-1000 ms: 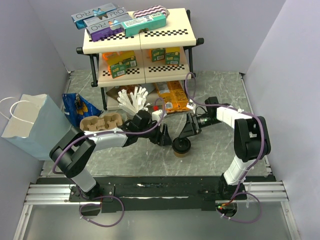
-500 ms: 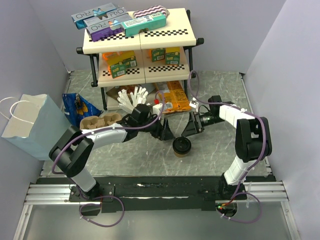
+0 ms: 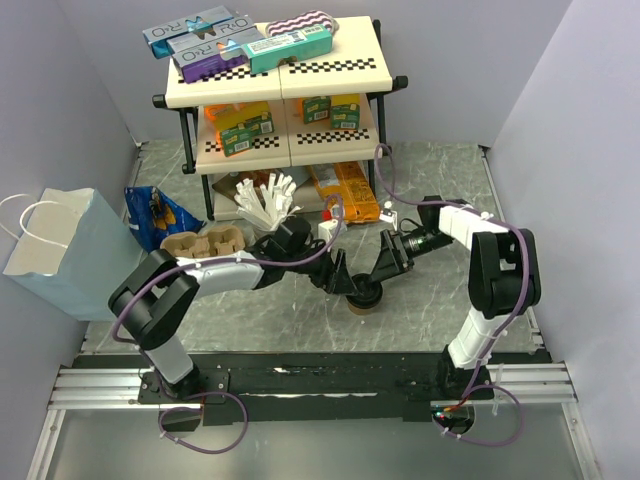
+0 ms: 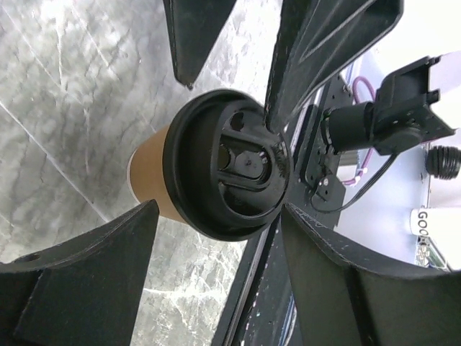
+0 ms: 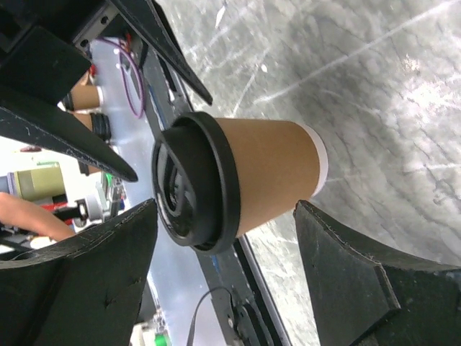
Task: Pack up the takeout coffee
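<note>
The takeout coffee stands lidded on the table; left gripper and right gripper both gape wide around it.

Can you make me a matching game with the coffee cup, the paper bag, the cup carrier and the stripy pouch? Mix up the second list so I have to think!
Things:
1. coffee cup
2. paper bag
3. cup carrier
4. striped pouch

Clues:
A. lying on the top shelf
B. pale blue, with white string handles
C. tan, with a black lid on
D. brown, with round hollows

Right pairs: 1-C, 2-B, 3-D, 4-A.
</note>
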`<state>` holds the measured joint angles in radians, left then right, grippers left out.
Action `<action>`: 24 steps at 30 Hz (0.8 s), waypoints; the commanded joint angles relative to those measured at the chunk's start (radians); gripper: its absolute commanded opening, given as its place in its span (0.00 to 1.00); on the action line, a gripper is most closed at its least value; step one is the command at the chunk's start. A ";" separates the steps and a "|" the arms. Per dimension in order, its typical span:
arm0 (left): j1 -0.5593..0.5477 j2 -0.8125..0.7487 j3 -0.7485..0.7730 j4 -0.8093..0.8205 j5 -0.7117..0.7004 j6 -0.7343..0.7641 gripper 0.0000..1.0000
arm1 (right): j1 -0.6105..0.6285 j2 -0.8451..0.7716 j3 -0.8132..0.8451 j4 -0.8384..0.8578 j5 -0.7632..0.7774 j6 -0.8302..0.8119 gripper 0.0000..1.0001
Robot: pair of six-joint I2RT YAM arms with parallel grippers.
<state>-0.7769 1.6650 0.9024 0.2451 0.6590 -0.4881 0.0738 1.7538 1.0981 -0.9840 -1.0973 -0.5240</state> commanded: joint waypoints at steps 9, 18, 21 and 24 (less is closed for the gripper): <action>-0.012 0.032 0.007 0.008 0.010 0.045 0.74 | 0.000 0.093 0.082 -0.122 0.034 -0.159 0.77; -0.030 0.073 0.012 -0.030 -0.027 0.115 0.72 | 0.032 0.122 0.040 -0.090 0.051 -0.228 0.71; -0.042 0.119 0.029 -0.088 -0.059 0.160 0.68 | 0.041 0.122 0.025 -0.059 0.059 -0.223 0.70; -0.056 0.144 0.003 -0.093 -0.116 0.172 0.65 | 0.041 0.138 0.035 -0.077 0.060 -0.234 0.68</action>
<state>-0.8062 1.7401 0.9432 0.2516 0.6533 -0.4187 0.1051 1.8538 1.1385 -1.0897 -1.0874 -0.6807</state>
